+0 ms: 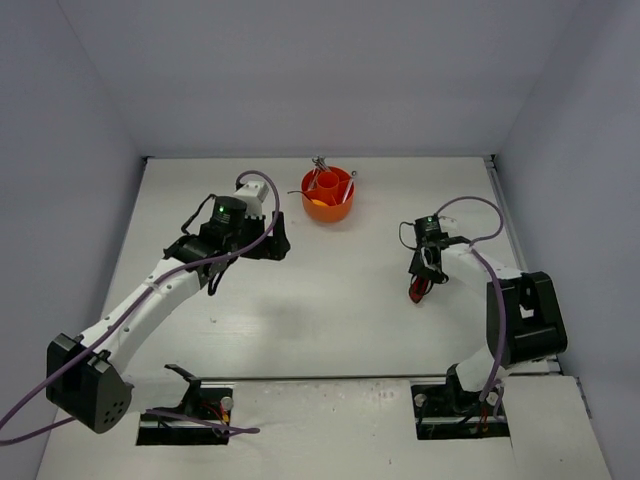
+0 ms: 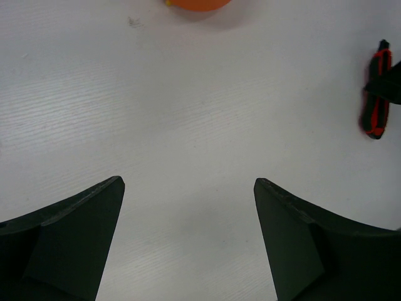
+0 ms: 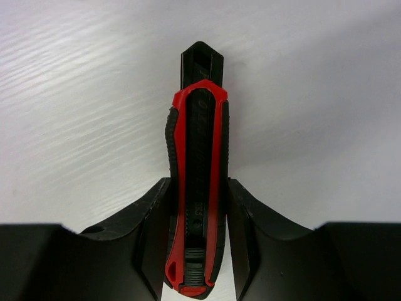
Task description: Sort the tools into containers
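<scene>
Right wrist view: my right jaws are on the red-black utility knife, pads touching both long flanks and narrowed to the handle's width. The knife is just off the table, nose pointing away from me. The grip is on the rear half, so most of the body sticks out ahead. I can't tell how firm the pinch is.

My left jaws are spread wide with nothing in them, hanging over the table just beside the orange tub. The top view shows the knife well apart from that tub, which stands at the far centre with silver tools poking up out of it.

Risks from here:
- The rear-biased hold may let the nose droop or pivot on lift — smooth plastic flanks, narrow contact.
- If it tilts, the tip could catch a divider or the upright tools at the tub and land in the wrong compartment, or outside.
- My left arm sits near the tub — the arms could crowd each other on approach.
</scene>
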`<state>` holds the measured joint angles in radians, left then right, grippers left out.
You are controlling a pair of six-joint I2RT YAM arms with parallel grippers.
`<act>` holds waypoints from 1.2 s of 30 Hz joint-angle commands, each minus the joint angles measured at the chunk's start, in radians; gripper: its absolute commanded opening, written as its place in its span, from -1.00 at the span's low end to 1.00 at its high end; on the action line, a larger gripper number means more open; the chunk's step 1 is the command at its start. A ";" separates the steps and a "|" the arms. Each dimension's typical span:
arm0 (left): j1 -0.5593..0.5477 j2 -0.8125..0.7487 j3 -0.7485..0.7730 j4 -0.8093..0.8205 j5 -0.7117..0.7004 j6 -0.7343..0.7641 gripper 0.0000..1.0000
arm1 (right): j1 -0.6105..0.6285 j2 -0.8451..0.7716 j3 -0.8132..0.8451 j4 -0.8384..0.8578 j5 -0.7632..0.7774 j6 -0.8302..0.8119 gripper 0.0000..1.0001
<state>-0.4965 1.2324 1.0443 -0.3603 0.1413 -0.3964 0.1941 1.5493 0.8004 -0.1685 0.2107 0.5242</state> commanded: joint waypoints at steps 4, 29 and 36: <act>-0.005 0.040 0.219 0.072 0.187 -0.074 0.65 | 0.225 -0.248 0.157 0.095 -0.057 -0.350 -1.00; -0.041 0.242 0.428 0.387 0.443 -0.419 0.59 | 0.409 -0.326 0.368 0.258 -0.477 -0.597 -1.00; -0.072 0.278 0.487 0.291 0.414 -0.373 0.26 | 0.415 -0.314 0.371 0.266 -0.475 -0.607 -1.00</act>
<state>-0.5440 1.5229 1.4418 -0.0780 0.5676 -0.7923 0.6020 1.2391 1.1145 -0.0025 -0.2458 -0.0629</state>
